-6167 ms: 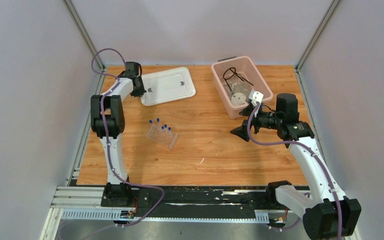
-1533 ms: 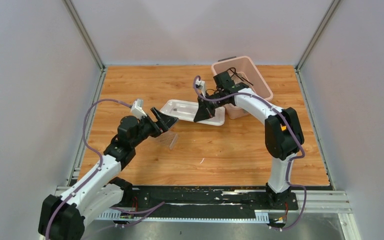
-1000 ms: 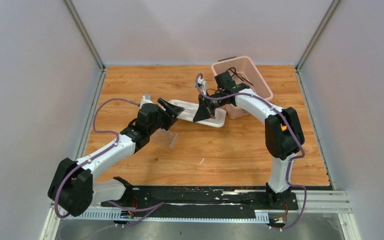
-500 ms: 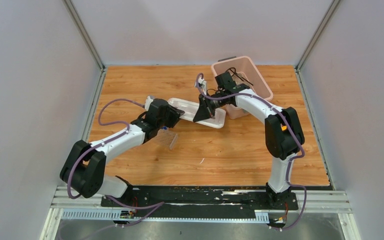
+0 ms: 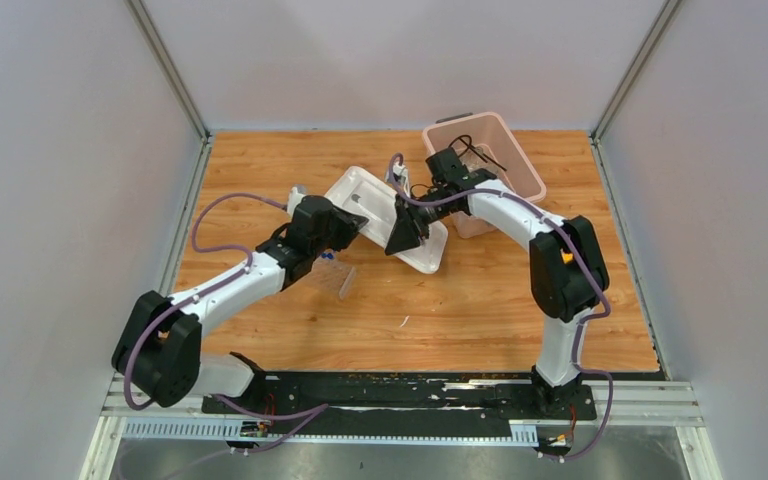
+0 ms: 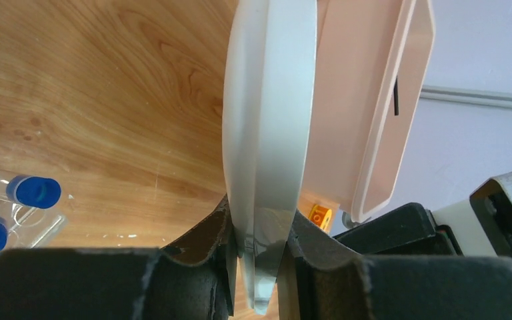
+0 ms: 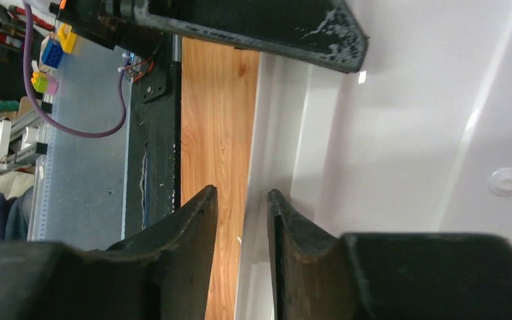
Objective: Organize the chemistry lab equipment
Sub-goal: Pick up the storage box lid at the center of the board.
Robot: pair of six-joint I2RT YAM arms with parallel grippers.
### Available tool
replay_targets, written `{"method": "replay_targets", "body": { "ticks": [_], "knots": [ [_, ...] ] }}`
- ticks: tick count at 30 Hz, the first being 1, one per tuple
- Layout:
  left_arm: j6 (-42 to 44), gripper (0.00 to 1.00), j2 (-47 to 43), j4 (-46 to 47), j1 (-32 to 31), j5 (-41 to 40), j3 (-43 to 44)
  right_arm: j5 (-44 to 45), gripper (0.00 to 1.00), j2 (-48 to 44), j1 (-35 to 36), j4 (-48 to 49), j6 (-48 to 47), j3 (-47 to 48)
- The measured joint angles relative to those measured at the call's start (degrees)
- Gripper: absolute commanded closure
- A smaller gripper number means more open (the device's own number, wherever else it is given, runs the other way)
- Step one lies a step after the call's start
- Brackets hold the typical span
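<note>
jaws of the left gripper (image 6: 259, 223) are pressed on the lid (image 6: 267, 100), one finger on each face of its rim, so the lid is pinched and shows edge-on in the left wrist view. jaws of the right gripper (image 7: 242, 200) stand a little apart. the lid's rim sits in the gap against one finger, and a strip of bare table (image 7: 220, 120) shows between the rim and the other finger, so this side is not clamped.

from above, the lid lies slantwise between the two arms. one corner points toward the back wall and another sits just beside the front left corner of the bin (image 5: 526, 166); whether lid and bin touch i cannot tell. the left gripper has the lid's left edge and the right gripper is at the same edge.

the tripod (image 5: 465, 148) lies inside the bin, its black wire loops showing behind the right wrist. other clear things lie with it but are too small to name. the rack (image 5: 338, 280) stands on the table just beside the left forearm, near the lid and well apart from the bin. two tubes (image 6: 35, 192) with blue caps sit in it, at the left edge of the left wrist view.
</note>
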Motion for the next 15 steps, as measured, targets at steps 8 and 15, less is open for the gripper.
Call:
{"method": "replay_targets", "body": {
  "ticks": [8,15],
  "knots": [
    [14.4,1.0,-9.2,0.2,0.0,0.3,-0.1,-0.1,0.46,-8.2,0.8,-13.2,-12.9,3.5],
    [39.8,1.0,-19.4,2.8,0.0,4.5,-0.1,1.7,0.29,-24.6,-0.4,-14.8,-17.8,3.1]
  ]
}}
